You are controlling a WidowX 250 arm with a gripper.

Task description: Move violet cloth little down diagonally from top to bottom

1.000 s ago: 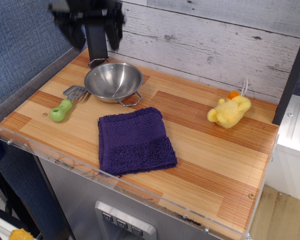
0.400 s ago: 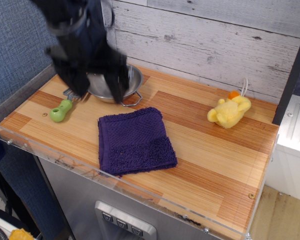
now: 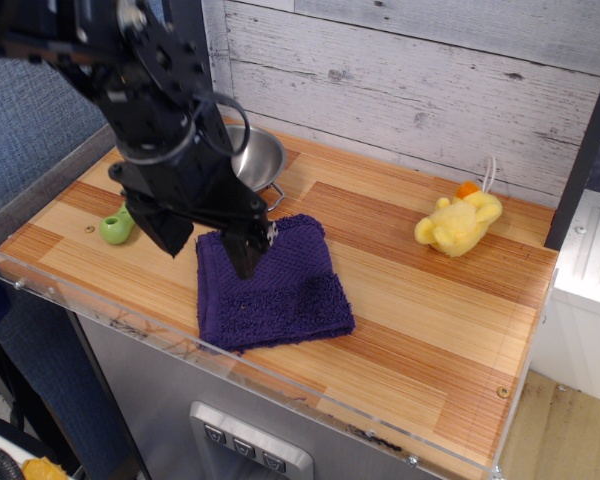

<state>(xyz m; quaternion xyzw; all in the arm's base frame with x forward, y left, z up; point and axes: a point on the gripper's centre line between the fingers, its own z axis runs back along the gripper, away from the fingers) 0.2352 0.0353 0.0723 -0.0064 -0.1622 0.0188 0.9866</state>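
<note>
The cloth lies flat near the front edge of the table, in front of the bowl and apart from the duck. The gripper hangs over its upper left corner, fingers spread and holding nothing. Judging by this, no grasp is made, so gripping and dragging the cloth down diagonally remain.

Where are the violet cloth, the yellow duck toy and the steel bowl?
violet cloth [image 3: 290, 290]: observation image, on its middle.
yellow duck toy [image 3: 458, 223]: observation image, on its body.
steel bowl [image 3: 262, 157]: observation image, on its visible inner wall.
</note>
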